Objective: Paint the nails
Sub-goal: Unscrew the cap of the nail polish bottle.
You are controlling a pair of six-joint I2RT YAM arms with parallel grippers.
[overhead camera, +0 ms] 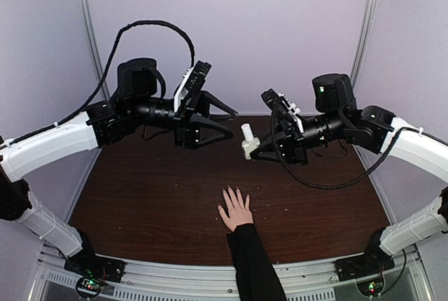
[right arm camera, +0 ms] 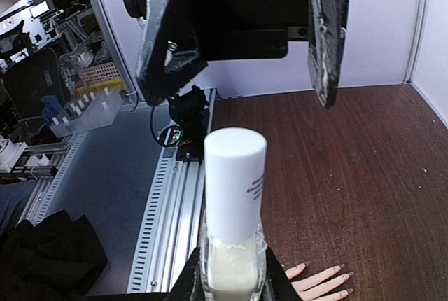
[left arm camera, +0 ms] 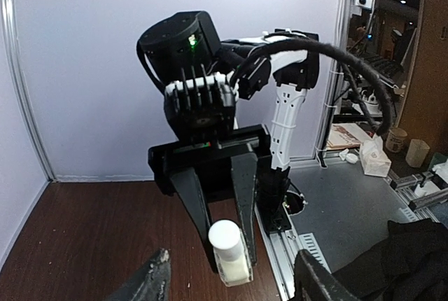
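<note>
A light-skinned hand [overhead camera: 235,208] with spread fingers and a black sleeve lies flat on the brown table near the front middle; its nails [right arm camera: 344,271] show at the bottom of the right wrist view. My right gripper [overhead camera: 250,151] is shut on a small clear bottle [overhead camera: 247,141] with a white cap [right arm camera: 234,175], held upright in the air above the table. The bottle also shows in the left wrist view [left arm camera: 229,252]. My left gripper [overhead camera: 227,124] is open and empty, its fingers [left arm camera: 150,280] facing the bottle from the left at about the same height.
The brown table [overhead camera: 140,196] is ringed by pale walls. An aluminium rail [overhead camera: 210,273] runs along the near edge with both arm bases. A black cable [overhead camera: 322,183] loops down from the right arm above the table.
</note>
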